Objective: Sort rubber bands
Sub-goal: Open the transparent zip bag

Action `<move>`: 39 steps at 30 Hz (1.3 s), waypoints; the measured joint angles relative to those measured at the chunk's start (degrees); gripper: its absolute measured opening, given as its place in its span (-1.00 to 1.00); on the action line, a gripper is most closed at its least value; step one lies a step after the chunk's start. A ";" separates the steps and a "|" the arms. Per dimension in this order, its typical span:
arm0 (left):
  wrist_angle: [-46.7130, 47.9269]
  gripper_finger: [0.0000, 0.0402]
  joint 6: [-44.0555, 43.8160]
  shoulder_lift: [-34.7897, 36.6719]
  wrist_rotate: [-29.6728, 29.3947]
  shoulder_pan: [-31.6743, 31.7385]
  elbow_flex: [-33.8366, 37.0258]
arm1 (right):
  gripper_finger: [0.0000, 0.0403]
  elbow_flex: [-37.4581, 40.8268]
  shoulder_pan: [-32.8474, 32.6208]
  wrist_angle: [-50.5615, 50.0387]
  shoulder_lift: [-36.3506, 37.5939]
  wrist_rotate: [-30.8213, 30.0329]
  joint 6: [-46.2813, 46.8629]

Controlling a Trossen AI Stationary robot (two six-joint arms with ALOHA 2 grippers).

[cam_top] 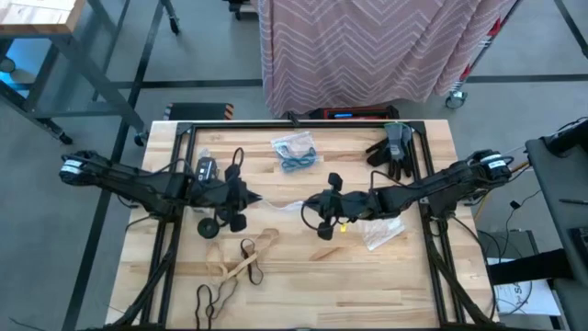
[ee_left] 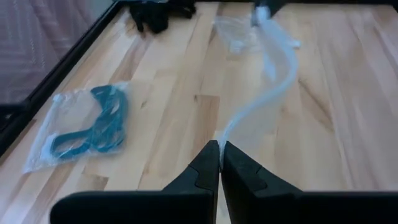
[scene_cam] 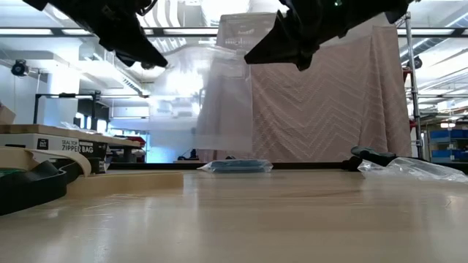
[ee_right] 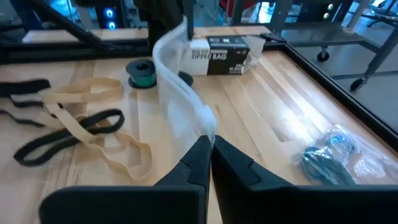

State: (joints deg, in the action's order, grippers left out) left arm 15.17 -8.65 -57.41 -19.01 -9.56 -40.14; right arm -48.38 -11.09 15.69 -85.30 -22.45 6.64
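Bag (cam_top: 280, 204) btwn grippers; rubber bands (cam_top: 241, 267) nearer front.

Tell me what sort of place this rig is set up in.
Likely a lab or workshop, not a home. A wooden worktable stands inside a black metal frame on a grey floor. The low view shows long ceiling lights and shelving behind. A patterned curtain screens off the far side.

"ZIPPER BAG", perhaps "SEAL TOP", on box (ee_right: 219, 55)
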 joint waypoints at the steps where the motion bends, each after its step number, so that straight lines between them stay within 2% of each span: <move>1: 0.10 -1.00 -0.66 -0.02 -0.23 0.39 0.00 | -0.99 0.00 0.00 0.12 0.00 0.23 0.02; 5: 1.22 -1.00 -3.69 -0.02 -1.52 2.26 0.00 | -1.00 0.00 -0.02 -0.37 0.00 -1.66 1.04; 11: 1.28 -1.00 -6.85 -0.62 -1.54 4.93 0.00 | -1.00 0.00 0.69 -0.36 -0.38 -10.94 4.57; 15: 0.35 -1.00 -9.09 -2.30 -1.53 6.62 0.04 | -1.00 0.02 1.97 -0.50 -1.62 -11.67 7.80; 21: -0.05 -1.00 -10.08 -6.33 -1.47 7.86 -0.54 | -1.00 0.02 3.43 0.21 -3.94 -9.45 10.02; 27: -0.19 -1.00 -5.75 -11.02 1.86 7.87 -3.32 | -1.00 -0.09 4.72 2.97 -5.38 -2.79 9.59; 32: 6.05 -1.00 -2.03 -12.96 5.92 7.71 -5.35 | -1.00 -3.36 4.89 -6.17 -5.54 -0.50 7.37; 35: 9.50 -1.00 -1.89 -12.52 6.19 7.34 -5.52 | -1.00 -6.15 4.87 -13.91 -5.55 -0.53 6.27; 39: 9.76 -1.00 -1.12 -10.34 6.36 6.33 -5.26 | -1.00 -8.64 4.73 -18.46 -5.63 -0.54 5.12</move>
State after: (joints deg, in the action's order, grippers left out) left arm 24.93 -9.77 -67.74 -12.65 -3.23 -45.41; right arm -57.02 -6.36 -2.77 -90.93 -22.99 11.75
